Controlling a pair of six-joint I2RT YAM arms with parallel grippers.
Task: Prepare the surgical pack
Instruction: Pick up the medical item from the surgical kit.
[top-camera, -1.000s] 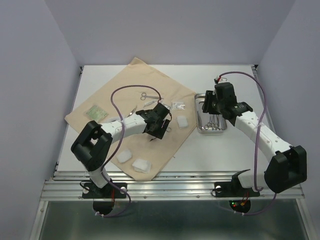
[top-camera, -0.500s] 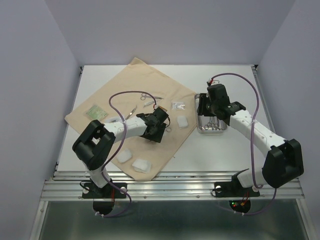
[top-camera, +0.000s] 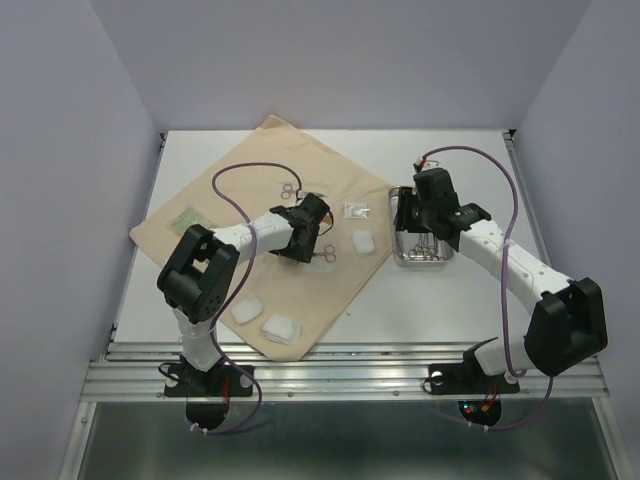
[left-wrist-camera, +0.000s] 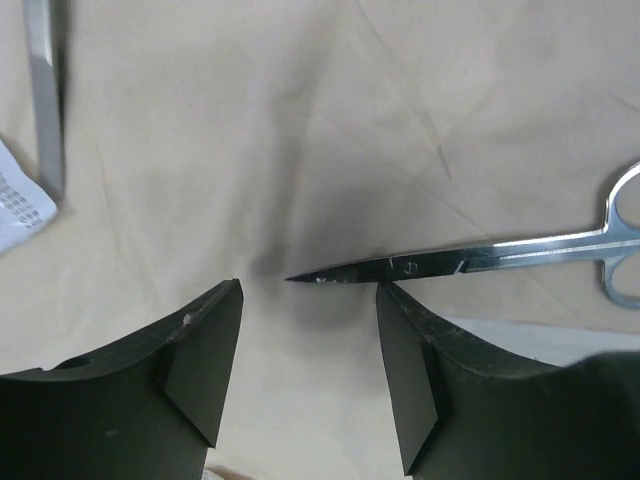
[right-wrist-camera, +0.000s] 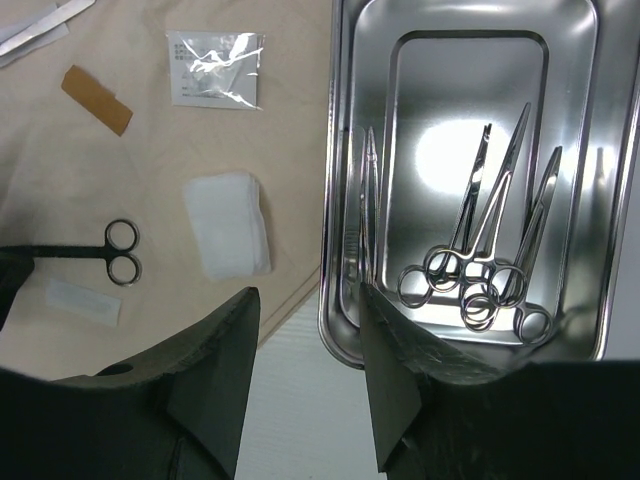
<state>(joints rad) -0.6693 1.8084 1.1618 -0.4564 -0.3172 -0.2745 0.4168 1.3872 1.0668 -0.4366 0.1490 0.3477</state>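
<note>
Your left gripper (left-wrist-camera: 308, 300) is hanging open and empty, scissors (left-wrist-camera: 440, 264) tip just ahead of its fingers (left-wrist-camera: 200, 350). You have likely just set them down and are moving away.

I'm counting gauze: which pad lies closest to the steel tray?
The pad by the cloth's right corner; the other two lie near the cloth's front edge.

You will find no text here that can be read. The scissors (left-wrist-camera: 480, 262) carry a small stamped mark near the pivot, too small to tell. The clear packet (right-wrist-camera: 215, 68) has printing, but blurred. The greenish card (top-camera: 190, 222) on the cloth (top-camera: 262, 160) shows nothing legible.
</note>
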